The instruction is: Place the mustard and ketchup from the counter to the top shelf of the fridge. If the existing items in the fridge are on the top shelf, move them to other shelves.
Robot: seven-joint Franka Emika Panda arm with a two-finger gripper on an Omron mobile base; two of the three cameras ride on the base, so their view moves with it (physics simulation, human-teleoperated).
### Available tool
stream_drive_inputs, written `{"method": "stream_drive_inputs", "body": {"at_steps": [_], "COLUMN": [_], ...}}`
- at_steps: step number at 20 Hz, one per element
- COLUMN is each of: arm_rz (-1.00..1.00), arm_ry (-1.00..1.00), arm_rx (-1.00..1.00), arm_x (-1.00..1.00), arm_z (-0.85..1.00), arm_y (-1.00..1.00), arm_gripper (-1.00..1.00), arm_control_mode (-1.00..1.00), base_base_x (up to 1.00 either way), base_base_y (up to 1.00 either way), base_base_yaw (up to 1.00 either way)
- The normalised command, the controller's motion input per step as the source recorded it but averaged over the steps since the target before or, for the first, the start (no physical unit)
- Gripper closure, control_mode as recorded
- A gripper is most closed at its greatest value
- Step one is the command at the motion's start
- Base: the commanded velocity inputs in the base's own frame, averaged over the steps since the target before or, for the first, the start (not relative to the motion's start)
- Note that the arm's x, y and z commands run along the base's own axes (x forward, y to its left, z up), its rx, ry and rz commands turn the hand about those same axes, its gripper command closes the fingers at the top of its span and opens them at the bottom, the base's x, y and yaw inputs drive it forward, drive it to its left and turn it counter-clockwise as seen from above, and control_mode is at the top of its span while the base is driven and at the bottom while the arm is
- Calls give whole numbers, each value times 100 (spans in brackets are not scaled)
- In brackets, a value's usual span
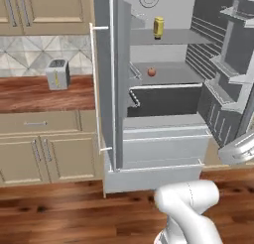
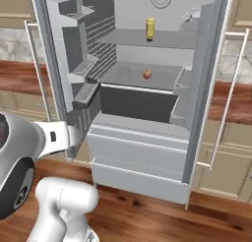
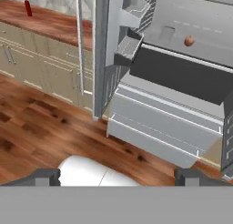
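Note:
The fridge (image 1: 163, 149) (image 2: 140, 160) stands with both doors open. A squat yellow mustard (image 1: 158, 28) (image 2: 150, 28) stands upright on the top shelf (image 1: 186, 37) (image 2: 174, 40). One shelf lower lies a small orange-red fruit (image 1: 151, 72) (image 2: 146, 74) (image 3: 189, 40), the existing item. The slim red ketchup (image 3: 28, 7) stands on the wood counter (image 3: 50, 20) (image 1: 30, 94), left of the fridge. My gripper (image 3: 118, 180) is open and empty, its fingertips (image 3: 45, 177) wide apart, above counter height and well back from the fridge, facing its lower drawers.
A silver toaster (image 1: 57, 74) sits on the counter. The open doors, with white bar handles (image 1: 94, 89) (image 2: 231, 98) and door bins (image 2: 81, 64), flank the fridge. Beige cabinets (image 3: 41, 59) run under the counter, above the wood floor (image 3: 41, 127).

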Motion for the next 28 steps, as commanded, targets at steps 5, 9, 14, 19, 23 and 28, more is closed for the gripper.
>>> {"method": "stream_drive_inputs", "body": {"at_steps": [5, 9, 14, 19, 23, 28], "arm_rz": [0, 0, 0, 0, 0, 0], "arm_ry": [0, 0, 0, 0, 0, 0], "arm_rx": [0, 0, 0, 0, 0, 0], "arm_x": [0, 0, 0, 0, 0, 0], "arm_z": [0, 0, 0, 0, 0, 0], "arm_y": [0, 0, 0, 0, 0, 0], "arm_gripper": [-100, -100, -100, -100, -100, -100], "arm_control_mode": [100, 100, 100, 100, 100, 100], "base_base_x": [-67, 0, 41, 90, 100, 100], "base_base_y": [100, 100, 100, 100, 100, 100], "base_base_yaw": [39, 22, 7, -1, -6, -13]}}
